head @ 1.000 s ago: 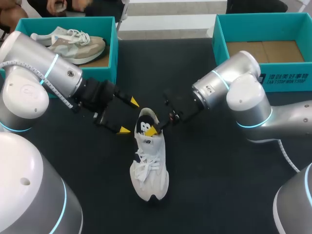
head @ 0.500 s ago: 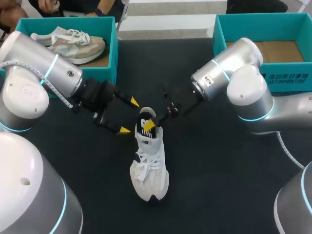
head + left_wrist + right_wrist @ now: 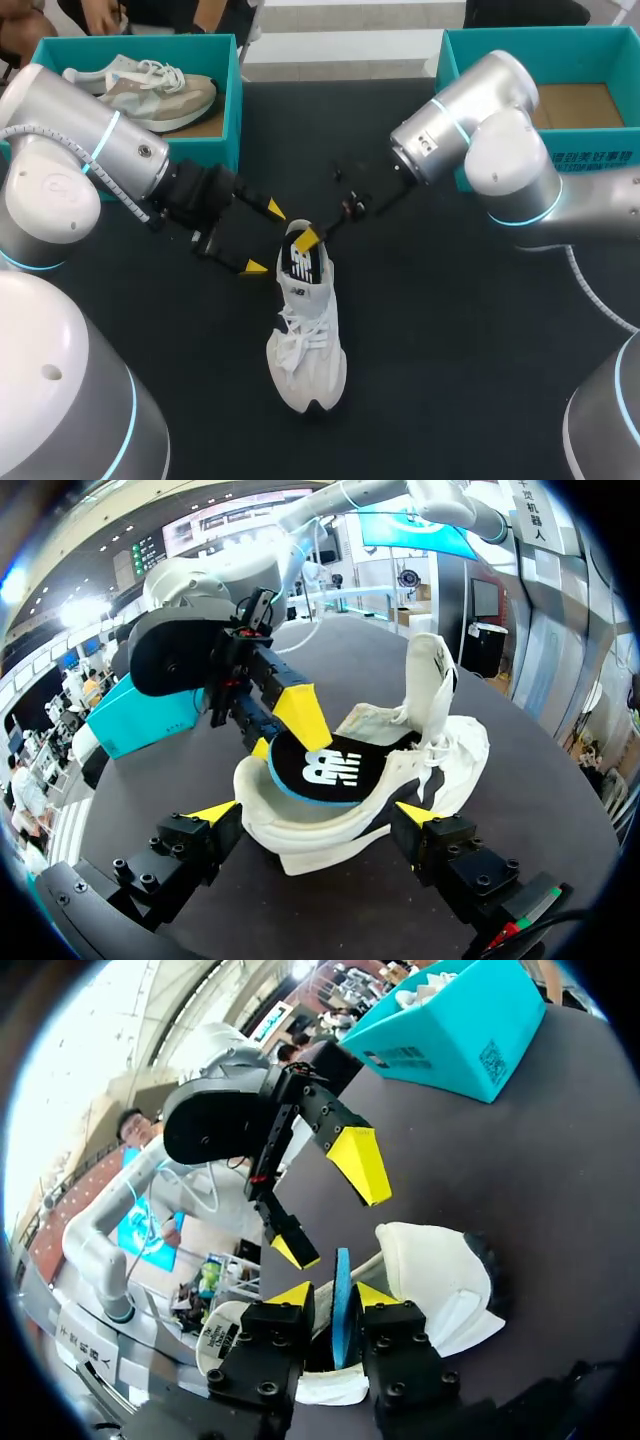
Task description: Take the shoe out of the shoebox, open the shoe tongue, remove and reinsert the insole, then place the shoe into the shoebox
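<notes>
A white shoe [image 3: 305, 340] lies on the dark table, toe toward me. Its black insole [image 3: 303, 262] with a white logo stands partly out of the heel opening. My right gripper [image 3: 308, 238] is closing on the insole's heel end. In the right wrist view the insole's blue edge [image 3: 341, 1310] sits loose between the yellow tips of the right gripper [image 3: 333, 1295], with the white heel [image 3: 440, 1275] beside them. My left gripper [image 3: 264, 238] is open beside the heel. Seen from the left wrist, that gripper [image 3: 315, 815] straddles the shoe [image 3: 440, 740] and the insole [image 3: 320, 770] without touching.
A teal shoebox [image 3: 238, 100] at the back left holds a second, beige and white shoe [image 3: 150, 85]. Another teal shoebox [image 3: 540, 38] at the back right shows only its cardboard floor. My right arm's elbow hangs in front of that box.
My right gripper has drawn up and back and is closing on the insole's heel end, and more of the insole shows above the shoe. The left arm has not moved.
</notes>
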You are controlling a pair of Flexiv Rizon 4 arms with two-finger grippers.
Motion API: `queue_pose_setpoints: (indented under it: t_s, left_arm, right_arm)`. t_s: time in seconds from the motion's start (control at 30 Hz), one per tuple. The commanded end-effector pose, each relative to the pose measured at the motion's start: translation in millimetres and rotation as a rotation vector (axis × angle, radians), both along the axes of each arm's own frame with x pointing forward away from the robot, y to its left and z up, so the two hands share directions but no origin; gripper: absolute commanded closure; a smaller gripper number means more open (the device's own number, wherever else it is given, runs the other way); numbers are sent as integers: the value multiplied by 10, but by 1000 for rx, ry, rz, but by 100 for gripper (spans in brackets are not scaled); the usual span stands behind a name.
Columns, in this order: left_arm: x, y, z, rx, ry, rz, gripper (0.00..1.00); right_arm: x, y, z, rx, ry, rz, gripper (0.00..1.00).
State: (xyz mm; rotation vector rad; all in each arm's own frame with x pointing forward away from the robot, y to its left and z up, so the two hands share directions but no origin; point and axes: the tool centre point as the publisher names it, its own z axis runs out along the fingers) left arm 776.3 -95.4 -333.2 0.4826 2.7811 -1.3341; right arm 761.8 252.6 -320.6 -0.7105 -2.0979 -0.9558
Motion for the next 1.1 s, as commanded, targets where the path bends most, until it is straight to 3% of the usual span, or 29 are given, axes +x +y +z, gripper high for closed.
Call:
queue_pose_setpoints:
  t_s: [0.03,0.5,0.53,0.57,0.67,1.1]
  left_arm:
    - [-8,-9,-1,4,-1,2,0]
    - [-8,-9,-1,4,-1,2,0]
    - [-8,-9,-1,4,-1,2,0]
    - [-8,-9,-1,4,-1,2,0]
    - [-8,-9,-1,4,-1,2,0]
    - [-8,-9,-1,4,-1,2,0]
  right_arm:
    - [49,37,-69,0,24,25,97]
    - [-151,84,-211,12,70,0,100]
    - [-142,81,-190,7,64,-2,97]
    - [-131,86,-166,5,58,-3,84]
    - [-112,85,-108,-6,47,1,75]
    - [-45,153,98,-41,5,28,70]
